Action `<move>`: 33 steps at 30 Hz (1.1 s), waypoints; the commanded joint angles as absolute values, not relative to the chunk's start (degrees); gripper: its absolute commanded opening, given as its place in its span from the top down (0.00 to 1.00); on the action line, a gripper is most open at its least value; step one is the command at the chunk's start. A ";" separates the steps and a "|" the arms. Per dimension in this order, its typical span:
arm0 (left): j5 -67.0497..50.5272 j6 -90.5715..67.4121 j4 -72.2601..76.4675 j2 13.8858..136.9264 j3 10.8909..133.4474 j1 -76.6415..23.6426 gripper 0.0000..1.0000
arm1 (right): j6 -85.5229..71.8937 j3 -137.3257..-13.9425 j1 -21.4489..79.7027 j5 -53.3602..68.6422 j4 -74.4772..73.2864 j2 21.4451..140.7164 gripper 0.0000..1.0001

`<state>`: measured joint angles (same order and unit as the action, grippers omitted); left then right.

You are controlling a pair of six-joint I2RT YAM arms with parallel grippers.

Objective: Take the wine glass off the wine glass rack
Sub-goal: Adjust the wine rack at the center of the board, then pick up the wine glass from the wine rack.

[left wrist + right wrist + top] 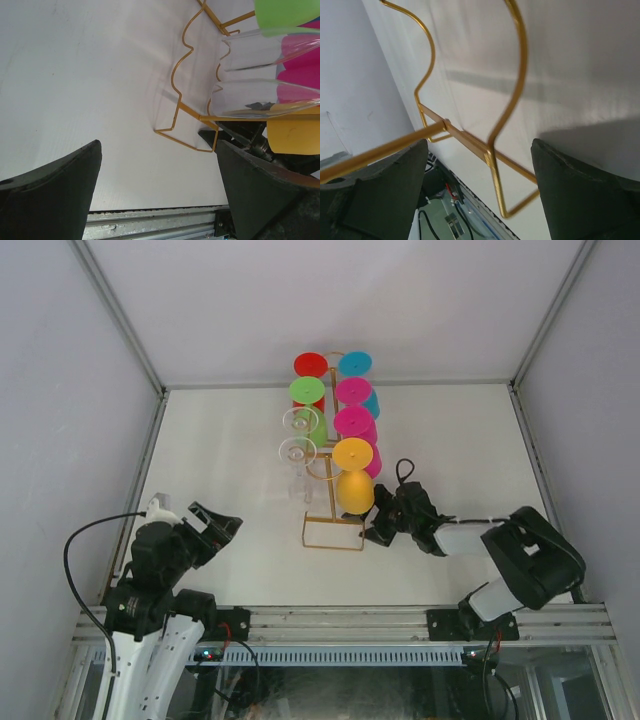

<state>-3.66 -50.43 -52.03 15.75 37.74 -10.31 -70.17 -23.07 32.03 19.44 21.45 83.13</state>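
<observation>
The gold wire wine glass rack (333,548) stands mid-table with several coloured and two clear wine glasses hanging on it. The clear glasses (299,452) hang on its left side and a yellow glass (354,490) hangs nearest on the right. My right gripper (378,525) is open at the right edge of the rack's base. In the right wrist view the gripper (480,200) has the base wire (492,150) between its fingers, apart from both. My left gripper (222,523) is open and empty, left of the rack. In the left wrist view the gripper (157,200) faces the rack base (185,130) and clear glasses (260,95).
Magenta glasses (354,422), a green glass (306,391), a red glass (311,365) and a cyan glass (354,364) hang farther back. White walls with metal frame rails enclose the table. A metal rail (340,622) runs along the near edge.
</observation>
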 commanded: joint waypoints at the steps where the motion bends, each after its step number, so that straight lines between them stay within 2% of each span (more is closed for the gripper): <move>1: -4.50 -50.44 -51.45 14.99 40.87 -9.93 0.00 | -72.55 -28.09 34.37 18.87 30.78 88.45 0.17; 9: -4.41 -51.23 -50.09 14.48 40.92 -9.97 0.00 | -77.31 -34.09 37.03 17.63 40.39 100.75 0.21; 22: -5.23 -51.42 -49.00 15.03 40.34 -9.95 0.00 | -79.35 -43.92 39.35 16.45 43.82 113.25 0.21; 33: -4.13 -50.85 -50.08 14.52 41.02 -9.97 0.00 | -74.21 -45.20 39.58 15.86 34.91 110.70 0.17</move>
<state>-3.84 -50.61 -51.53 14.94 37.74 -10.31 -79.26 -45.08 39.24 17.39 41.45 113.23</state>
